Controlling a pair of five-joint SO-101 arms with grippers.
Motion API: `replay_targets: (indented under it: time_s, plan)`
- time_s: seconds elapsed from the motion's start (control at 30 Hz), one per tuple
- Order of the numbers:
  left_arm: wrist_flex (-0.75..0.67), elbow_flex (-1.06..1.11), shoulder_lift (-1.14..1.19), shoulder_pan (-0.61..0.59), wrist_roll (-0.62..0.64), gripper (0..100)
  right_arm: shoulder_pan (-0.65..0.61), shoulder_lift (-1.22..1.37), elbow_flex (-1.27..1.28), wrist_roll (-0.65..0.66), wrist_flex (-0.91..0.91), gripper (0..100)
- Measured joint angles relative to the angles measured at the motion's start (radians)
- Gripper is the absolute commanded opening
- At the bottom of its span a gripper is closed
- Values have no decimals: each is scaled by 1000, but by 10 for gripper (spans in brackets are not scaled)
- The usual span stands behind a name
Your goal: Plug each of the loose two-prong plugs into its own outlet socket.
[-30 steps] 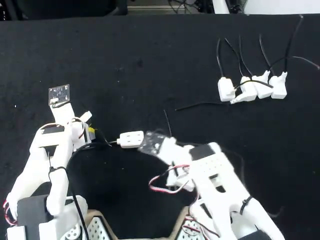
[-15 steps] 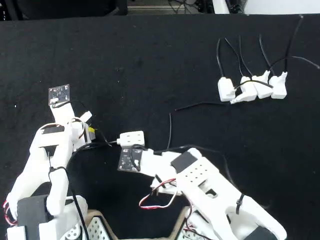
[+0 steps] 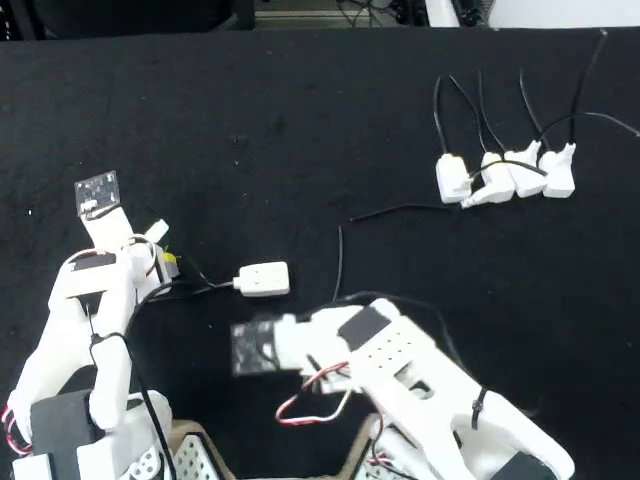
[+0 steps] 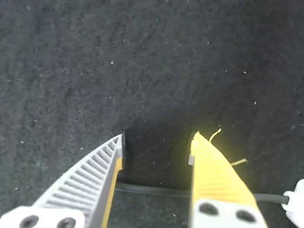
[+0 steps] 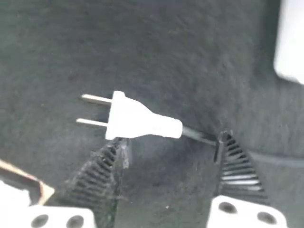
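Item 1, near left: left tool point(image 4: 156, 137), grey and yellow fingers apart. A thin black socket lead point(image 4: 152, 189) crosses between them near their base, unclamped.

Item 2, just right of it: white rectangular outlet socket point(image 3: 264, 279), flat on the black cloth bench point(image 3: 300, 120), nothing plugged in.

Item 3, near centre: right tool point(image 5: 172, 142), black ribbed fingers spread wide, clamped on nothing. A white two-prong plug point(image 5: 137, 121) lies at their tips, prongs pointing away from its black plug cable point(image 3: 340, 250).

Item 4, far right: four white plug pieces point(image 3: 505, 175) with black leads; whether mated cannot be told.

Status: this pairing looks unmade; gripping, aligning and inserting remain.
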Motion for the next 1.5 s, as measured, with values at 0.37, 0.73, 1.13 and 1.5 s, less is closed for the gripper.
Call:
replay_targets:
  time_s: [0.37,0.73,1.13,1.5]
  plan:
    - [0,-5,0,-84,6,223,-94,-6,78,89,-117,231]
    - [0,-5,0,-86,6,223,-94,-176,183,89,-126,83]
    - [0,-5,0,-86,6,223,32,-505,227,-21,-78,11]
    - [0,-5,0,-86,6,223,506,-779,187,-92,252,11]
